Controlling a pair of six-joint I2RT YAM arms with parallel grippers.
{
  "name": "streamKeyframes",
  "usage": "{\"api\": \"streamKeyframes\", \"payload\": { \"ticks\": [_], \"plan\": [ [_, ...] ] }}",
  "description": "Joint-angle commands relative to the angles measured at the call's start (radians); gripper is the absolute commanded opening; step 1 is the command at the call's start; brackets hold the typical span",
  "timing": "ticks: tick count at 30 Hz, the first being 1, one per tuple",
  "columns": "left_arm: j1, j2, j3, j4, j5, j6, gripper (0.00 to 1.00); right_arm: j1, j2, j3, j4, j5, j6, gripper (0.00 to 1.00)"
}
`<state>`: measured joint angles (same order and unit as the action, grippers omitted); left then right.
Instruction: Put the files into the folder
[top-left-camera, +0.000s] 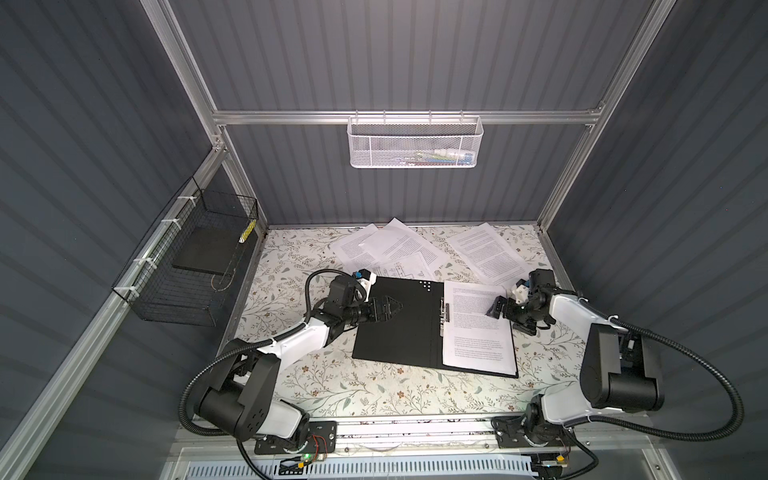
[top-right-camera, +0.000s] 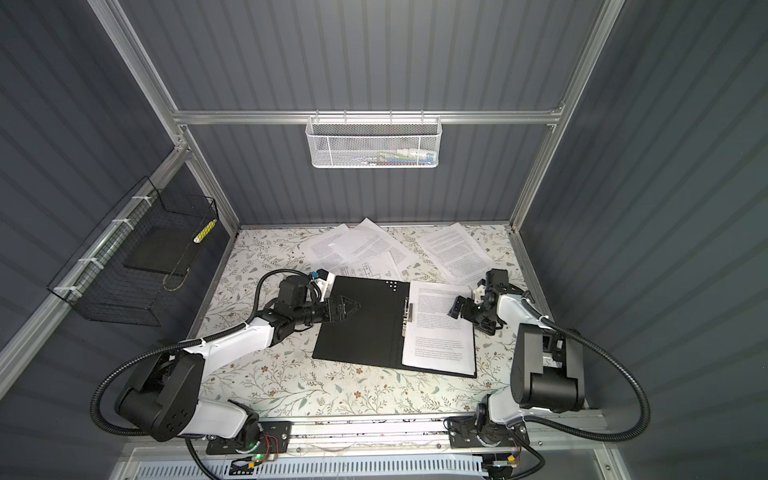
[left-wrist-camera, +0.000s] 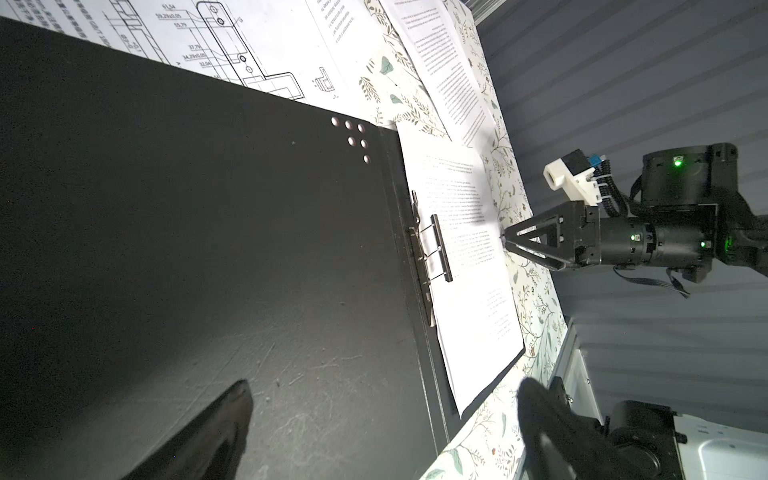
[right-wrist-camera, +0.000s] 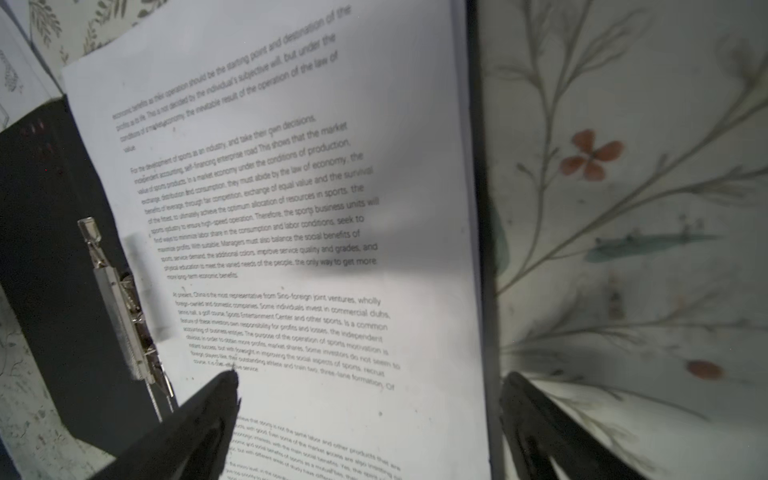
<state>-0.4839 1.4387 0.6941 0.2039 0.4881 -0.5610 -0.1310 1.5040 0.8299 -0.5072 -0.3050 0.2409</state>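
the floral bench (top-left-camera: 316, 382) carries everything. at its middle the folder (top-left-camera: 399, 328) lies open, black inside up. the loose files (top-left-camera: 399, 245) overlap along the far side, the nearest tucked partly under the folder's far edge, with one more printed page (top-left-camera: 486, 253) at the far right. a small stack of filed sheets (top-left-camera: 478, 332) lies flat on the folder's right leaf. the left gripper (top-left-camera: 395, 309) hovers over the bare left leaf, jaws spread wide, holding nothing. the right gripper (right-wrist-camera: 372, 376) is spread too, one finger above the filed sheets, the other past the folder's outer edge. the metal clip (left-wrist-camera: 432, 249) sits at the spine; whether it pins the sheets i cannot tell.

these sheets look placed, so fetching the next is likely. best to lift the right gripper straight up so the pages are not dragged. let the left press the leaf so the folder stays put, and take the topmost loose page by a free corner.
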Motion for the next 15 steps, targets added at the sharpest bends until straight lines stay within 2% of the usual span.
{"api": "streamKeyframes", "payload": {
  "ticks": [1,4,6,10,12,15],
  "plan": [
    [-0.004,0.013,0.005,-0.01,0.012,-0.005,1.0,0.003,-0.069,0.038,-0.012,0.105,0.031,0.99],
    [-0.004,0.015,0.007,-0.012,0.011,-0.005,1.0,0.001,-0.078,0.075,-0.007,0.161,0.107,0.99],
    [-0.004,0.014,0.008,-0.016,0.004,0.0,1.0,0.004,-0.043,0.136,-0.044,0.154,0.139,0.99],
    [-0.004,0.026,0.013,-0.029,-0.009,0.007,1.0,0.065,0.035,0.207,0.011,0.165,0.185,0.99],
    [-0.004,0.039,0.017,-0.031,-0.011,0.007,1.0,0.098,0.099,0.257,0.037,0.151,0.21,0.92],
    [-0.004,0.059,0.024,-0.037,-0.009,0.007,1.0,0.166,0.226,0.372,0.022,0.178,0.229,0.75]
  ]
}}
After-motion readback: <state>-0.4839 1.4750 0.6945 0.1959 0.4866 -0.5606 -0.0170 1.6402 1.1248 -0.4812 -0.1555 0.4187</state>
